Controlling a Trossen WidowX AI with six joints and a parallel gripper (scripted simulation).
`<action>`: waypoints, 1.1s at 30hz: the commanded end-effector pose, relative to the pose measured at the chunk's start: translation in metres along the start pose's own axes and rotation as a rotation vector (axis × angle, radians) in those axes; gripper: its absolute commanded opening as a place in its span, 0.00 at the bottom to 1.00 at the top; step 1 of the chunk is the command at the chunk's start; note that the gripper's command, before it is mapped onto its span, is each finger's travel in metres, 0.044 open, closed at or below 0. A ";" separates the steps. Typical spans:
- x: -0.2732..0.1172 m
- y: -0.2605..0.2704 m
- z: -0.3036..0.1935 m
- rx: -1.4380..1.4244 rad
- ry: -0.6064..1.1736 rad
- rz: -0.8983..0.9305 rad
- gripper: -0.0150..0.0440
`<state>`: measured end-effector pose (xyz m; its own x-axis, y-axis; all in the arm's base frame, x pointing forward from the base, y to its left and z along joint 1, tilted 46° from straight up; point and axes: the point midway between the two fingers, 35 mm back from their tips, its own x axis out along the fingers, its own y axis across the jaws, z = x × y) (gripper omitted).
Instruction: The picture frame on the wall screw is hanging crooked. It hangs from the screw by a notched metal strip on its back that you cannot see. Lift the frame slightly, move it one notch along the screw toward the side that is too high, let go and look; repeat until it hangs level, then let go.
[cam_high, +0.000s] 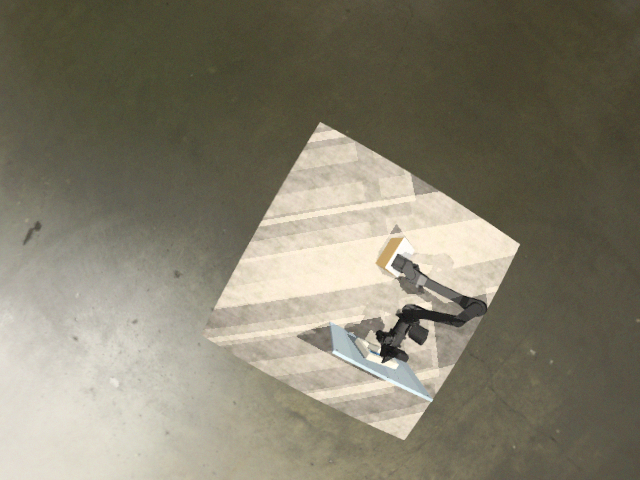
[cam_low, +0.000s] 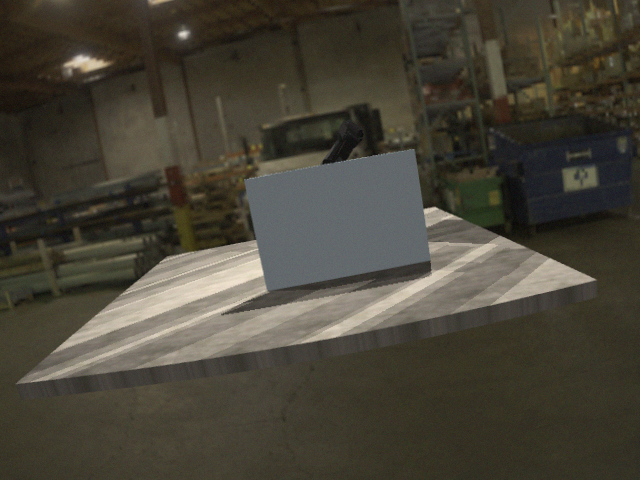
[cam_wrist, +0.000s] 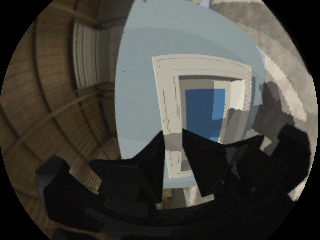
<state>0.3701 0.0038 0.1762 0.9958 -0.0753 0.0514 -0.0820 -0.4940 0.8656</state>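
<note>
The picture frame is off-white around a blue picture and stands against the front of the pale blue wall panel. My gripper is shut on the frame's bar that lies nearest the panel's upper edge, with one fingertip on each side of it. In the wrist view this bar slants against the panel edge, farther from it at the gripped end; the lens bends lines, so the exact tilt is unclear. The screw and the notched strip are hidden. The exterior view shows only the panel's back.
The panel stands near one edge of the striped table. My arm folds back from its base, which sits at a white box with an orange side. Part of the arm shows above the panel in the exterior view.
</note>
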 end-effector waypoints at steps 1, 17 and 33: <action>0.000 0.000 0.000 0.005 0.000 0.000 0.25; 0.000 -0.001 0.000 0.126 0.002 0.002 0.25; 0.000 -0.002 0.001 0.215 0.003 0.003 0.25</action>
<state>0.3703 0.0042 0.1741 0.9958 -0.0745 0.0524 -0.0882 -0.6469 0.7575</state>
